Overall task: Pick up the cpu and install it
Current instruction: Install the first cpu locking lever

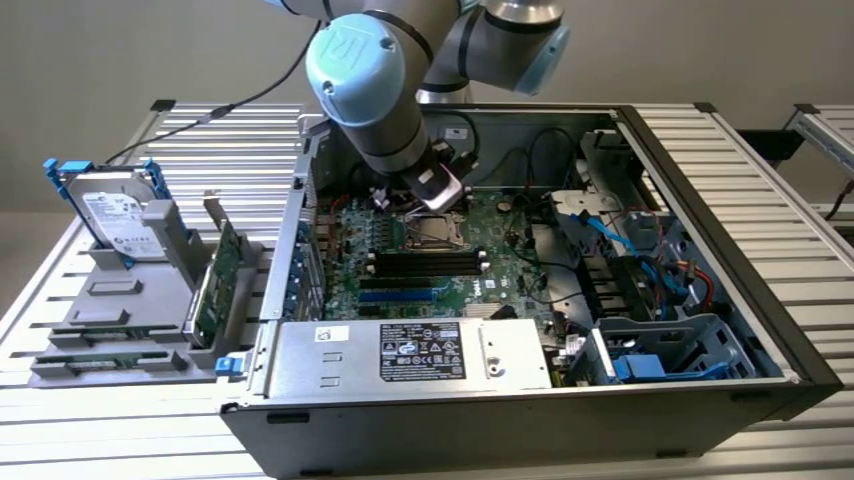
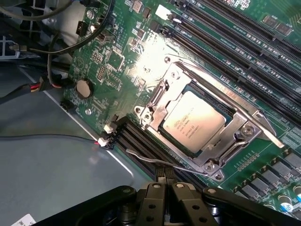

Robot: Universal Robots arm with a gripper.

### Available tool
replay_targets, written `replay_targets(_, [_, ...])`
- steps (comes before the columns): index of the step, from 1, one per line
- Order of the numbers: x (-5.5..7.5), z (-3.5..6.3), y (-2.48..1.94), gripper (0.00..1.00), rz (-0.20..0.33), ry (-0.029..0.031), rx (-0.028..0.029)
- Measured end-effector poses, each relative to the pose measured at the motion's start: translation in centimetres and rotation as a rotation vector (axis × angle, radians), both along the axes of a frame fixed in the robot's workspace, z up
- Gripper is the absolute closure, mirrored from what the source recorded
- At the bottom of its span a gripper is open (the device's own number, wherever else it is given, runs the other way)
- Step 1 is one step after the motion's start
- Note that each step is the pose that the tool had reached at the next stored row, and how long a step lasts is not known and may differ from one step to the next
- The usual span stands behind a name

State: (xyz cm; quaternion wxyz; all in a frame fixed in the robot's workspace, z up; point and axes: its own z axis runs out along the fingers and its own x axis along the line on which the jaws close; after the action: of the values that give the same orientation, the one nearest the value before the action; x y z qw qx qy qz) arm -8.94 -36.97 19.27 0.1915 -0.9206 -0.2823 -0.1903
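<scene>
Cpu (image 2: 193, 123) lies in the socket (image 2: 160, 101), on the motherboard (image 1: 467, 290) inside the case (image 1: 747, 290). Gripper (image 2: 164, 175) hangs just over the socket, by its lever (image 2: 141, 157). Memory slots (image 1: 424, 263) sit just beside the socket on its near side in the exterior view, power supply (image 1: 414, 352) beyond them. Drive cage (image 1: 667, 350) is well off on the exterior view's right of the socket. Hard drive (image 1: 114, 212) stands upright outside the case, far on the exterior view's left of the socket.

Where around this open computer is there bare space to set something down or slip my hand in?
Bare slatted table lies beyond the hard drive and its grey rack, and again along the computer case on the exterior view's right. Inside is crowded: robot arm over the motherboard, cables beside it.
</scene>
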Motion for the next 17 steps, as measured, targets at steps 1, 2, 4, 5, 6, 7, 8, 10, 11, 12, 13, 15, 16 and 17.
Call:
replay_targets(1, [-0.01, 0.08, 0.0, 0.89, 0.0, 0.0001, 0.0])
replay_targets(2, [-0.02, 0.15, 0.01, 0.89, 0.0, 0.0008, 0.0])
replay_targets(4, [-0.07, 0.29, 0.04, 0.89, 0.0, 0.0043, 0.0001])
replay_targets(5, [-0.1, 0.35, 0.05, 0.89, 0.0, 0.0074, 0.0001])
replay_targets(6, [-0.13, 0.39, 0.05, 0.89, 0.0, 0.0117, 0.0001])
replay_targets(7, [-0.17, 0.41, 0.06, 0.89, 0.0, 0.0172, 0.0])
replay_targets(8, [-0.21, 0.42, 0.07, 0.89, 0.0, 0.0225, -0.0001])
replay_targets(10, [-0.29, 0.46, 0.11, 0.89, 0.0, 0.0285, -0.0001])
replay_targets(11, [-0.35, 0.5, 0.15, 0.89, 0.0, 0.0286, -0.0002])
replay_targets(12, [-0.41, 0.55, 0.22, 0.89, 0.0, 0.0285, 0.0])
replay_targets(13, [-0.5, 0.61, 0.32, 0.89, 0.0, 0.0285, -0.0002])
replay_targets(15, [-0.75, 0.8, 0.48, 0.89, 0.0, 0.0286, -0.0006])
replay_targets(16, [-0.88, 0.94, 0.55, 0.89, 0.0, 0.0286, -0.0006])
replay_targets(17, [-1.0, 1.07, 0.61, 0.89, 0.0, 0.0286, -0.0009])
